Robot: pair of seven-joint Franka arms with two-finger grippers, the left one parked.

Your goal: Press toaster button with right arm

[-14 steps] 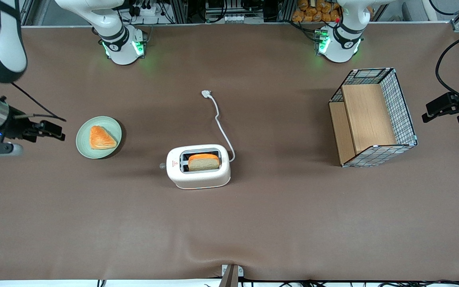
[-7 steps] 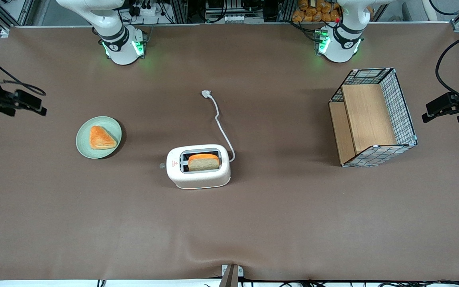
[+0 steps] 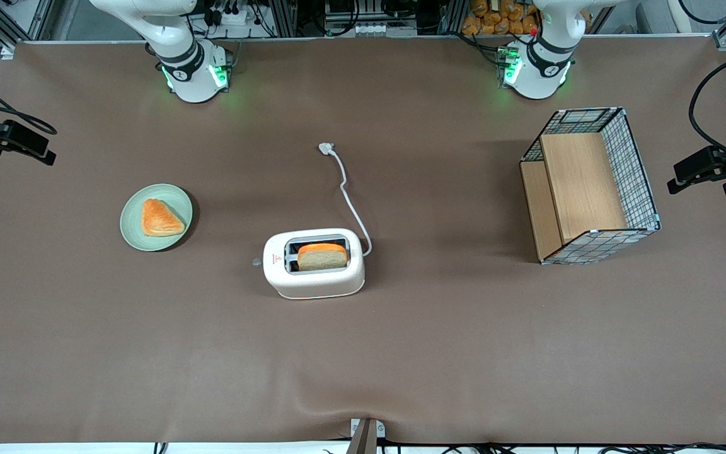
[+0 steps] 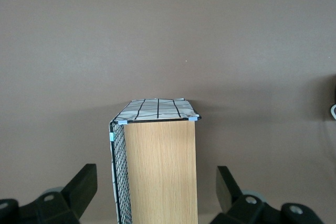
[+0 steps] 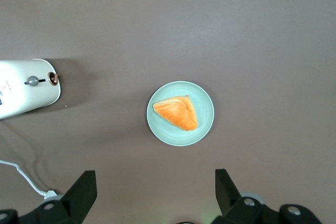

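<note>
Gripper (image 3: 38,151) sits at the working arm's end of the surface (image 3: 401,353), up off it, well apart from the toaster (image 3: 314,263). Nothing in it. Front view: the toaster stands mid-surface with a bread slice (image 3: 322,255) in the slot nearer the camera. The button (image 3: 256,261) sticks out of the toaster's short end, the end facing the plate (image 3: 156,217). The plate holds a pastry (image 3: 160,218) and lies between the gripper and the toaster, clear of both. The cord (image 3: 351,208) runs from the toaster to a plug (image 3: 326,149) farther from the camera. The basket (image 3: 590,186) is toward the parked arm's end.

Right wrist view: gripper (image 5: 155,195) wide open, both fingers (image 5: 81,192) spread with only bare surface (image 5: 252,35) between them, holding nothing. The plate (image 5: 205,124) with pastry (image 5: 177,113) lies directly below the camera. The toaster (image 5: 26,90) end shows with the button (image 5: 33,81) on its slot, untouched. The plug (image 5: 50,194) is near one finger.

Left wrist view: just the basket (image 4: 157,171) on the surface (image 4: 168,35).
</note>
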